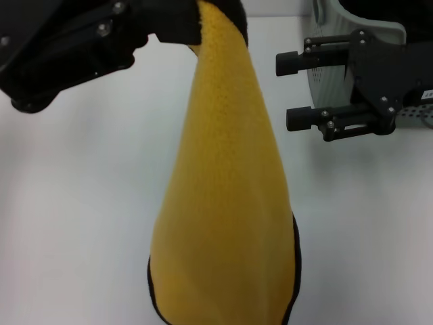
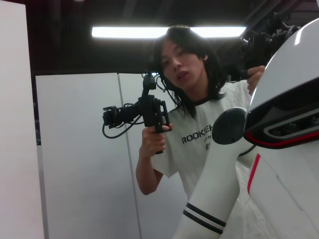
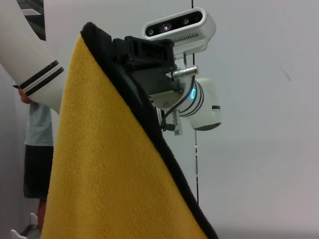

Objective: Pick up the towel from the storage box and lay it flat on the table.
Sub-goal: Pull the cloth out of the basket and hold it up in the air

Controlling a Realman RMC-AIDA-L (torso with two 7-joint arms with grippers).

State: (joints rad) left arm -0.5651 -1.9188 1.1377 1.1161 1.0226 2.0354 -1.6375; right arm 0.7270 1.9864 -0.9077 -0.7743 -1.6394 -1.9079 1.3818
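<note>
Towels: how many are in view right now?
1. The towel hangs from the left gripper above the table; the storage box interior is hidden, so more could be inside.

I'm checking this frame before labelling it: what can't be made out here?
- Left claw tips: head view, wrapped by the towel they clamp.
- Towel's lower hem: cut off by the head view's bottom edge; whether it touches the table is unclear.
- Storage box: mostly behind the open right claw, interior unseen.
- Care label: not visible in any view.
</note>
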